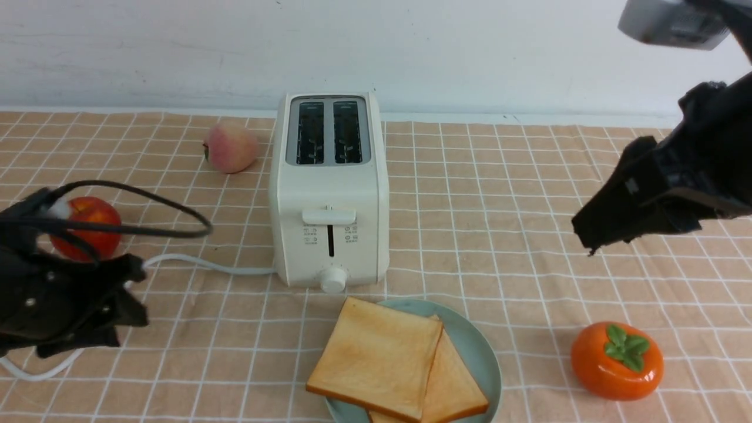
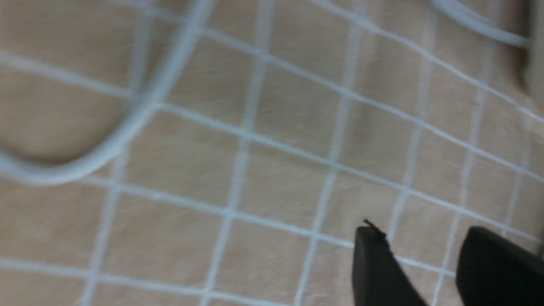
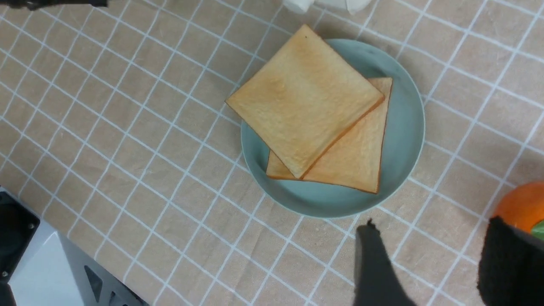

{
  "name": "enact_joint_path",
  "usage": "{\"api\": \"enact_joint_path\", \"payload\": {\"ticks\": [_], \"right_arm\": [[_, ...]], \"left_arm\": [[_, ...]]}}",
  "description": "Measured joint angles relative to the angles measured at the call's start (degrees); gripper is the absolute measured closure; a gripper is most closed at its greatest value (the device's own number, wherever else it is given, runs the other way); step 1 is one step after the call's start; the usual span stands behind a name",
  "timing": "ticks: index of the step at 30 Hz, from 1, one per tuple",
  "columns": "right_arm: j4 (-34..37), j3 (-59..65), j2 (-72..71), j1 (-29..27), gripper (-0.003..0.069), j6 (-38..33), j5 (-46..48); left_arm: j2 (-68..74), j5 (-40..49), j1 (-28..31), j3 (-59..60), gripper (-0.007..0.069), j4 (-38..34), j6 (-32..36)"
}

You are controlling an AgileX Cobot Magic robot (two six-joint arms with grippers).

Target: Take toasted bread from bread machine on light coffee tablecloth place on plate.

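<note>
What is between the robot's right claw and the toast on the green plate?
Nothing visible. The right gripper hangs open over bare tan checked tablecloth beside the round teal plate, where both golden square toast slices already lie.

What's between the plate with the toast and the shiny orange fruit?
Nothing, just bare checked tablecloth. The front view shows it best: only cloth squares run from the plate to the orange fruit.
</note>
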Motion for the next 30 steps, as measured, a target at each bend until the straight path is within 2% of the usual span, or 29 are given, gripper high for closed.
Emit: {"api": "enact_joint_path", "payload": {"ticks": [3,4,6,7,8,9,11,13,19,25,30], "right_arm": [[-0.9,3.9,0.0,-0.1,0.0456,1.0,-3.7],[-1.8,6.1,0.0,-0.3,0.0509,2.0,-5.9],[-4.6,10.5,0.1,-1.7,0.0606,5.3,-10.5],[-5.6,12.5,0.1,-2.8,0.0638,6.4,-12.5],[-6.0,12.9,0.1,-3.0,0.0650,6.9,-12.9],[-7.1,15.3,0.1,-4.4,0.0671,7.6,-15.6],[-8.1,19.1,0.1,-6.7,0.0678,7.2,-19.5],[-8.0,23.2,-0.5,-8.6,0.0678,6.4,-23.6],[-8.7,32.3,-8.4,-9.9,0.0678,4.9,-33.3],[-11.8,35.7,-19.5,-10.0,0.0678,4.4,-36.1],[-12.2,42.3,-29.1,-10.0,0.0676,4.4,-39.0]], "left_arm": [[-3.1,1.3,2.6,-0.5,0.0550,-0.2,-1.2],[-5.9,1.9,2.4,-0.6,0.0613,-2.8,1.5],[-12.0,3.2,-0.4,-0.8,0.0638,-8.7,8.6],[-14.7,3.8,-2.4,-0.9,0.0638,-11.5,12.1],[-15.1,4.0,-2.9,-0.9,0.0638,-12.0,12.1],[-17.7,5.3,-5.8,-1.0,0.0638,-14.4,16.0],[-20.2,7.2,-11.0,-1.1,0.0638,-14.3,18.3],[-20.8,8.2,-16.1,-1.1,0.0638,-10.5,16.9],[-21.3,7.6,-25.3,-0.5,0.0638,4.0,4.8],[-23.8,6.3,-31.3,1.6,0.0638,8.6,0.4],[-29.0,8.5,-31.6,3.1,0.0638,10.0,-3.0]]}}
